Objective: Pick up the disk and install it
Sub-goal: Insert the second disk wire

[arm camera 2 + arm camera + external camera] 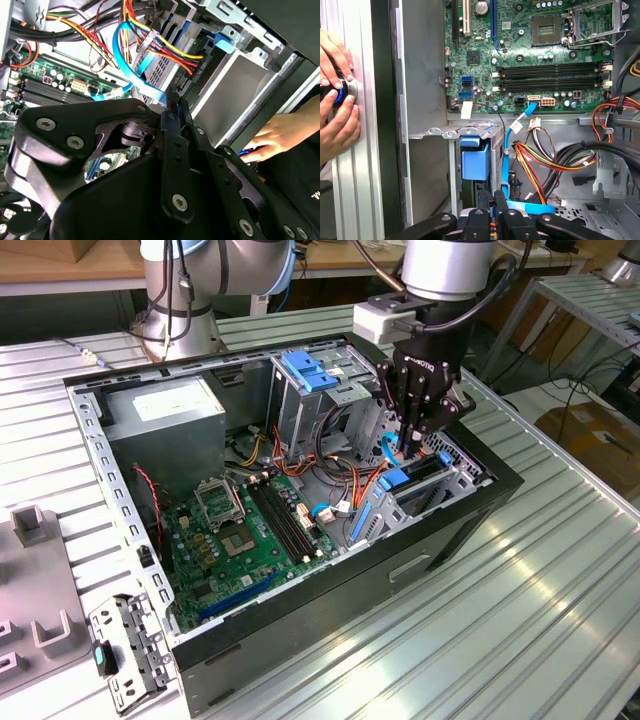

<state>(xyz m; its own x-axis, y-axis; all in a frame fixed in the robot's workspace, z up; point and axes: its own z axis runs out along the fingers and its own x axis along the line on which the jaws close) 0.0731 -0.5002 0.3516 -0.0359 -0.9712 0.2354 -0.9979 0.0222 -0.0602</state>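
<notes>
My gripper (408, 440) hangs inside the open computer case (455, 530), over the drive bay (435, 475) on the exterior view's right. Its fingers (170, 130) are pressed together at the light blue flat cable. A black drive slot with blue ends shows in front of the fingers. A blue bracket (474, 162) sits in the neighbouring slot, right beside the gripper (495, 207). A light blue flat cable (142, 65) runs down to the fingertips.
Orange, yellow and black cables (545, 157) crowd the space beside the bay. The motherboard (245, 530), a grey power-supply box (170, 415) and a tall cage with a blue top (305, 370) fill the rest of the case. A person's hands (337, 102) rest on a blue button outside the case.
</notes>
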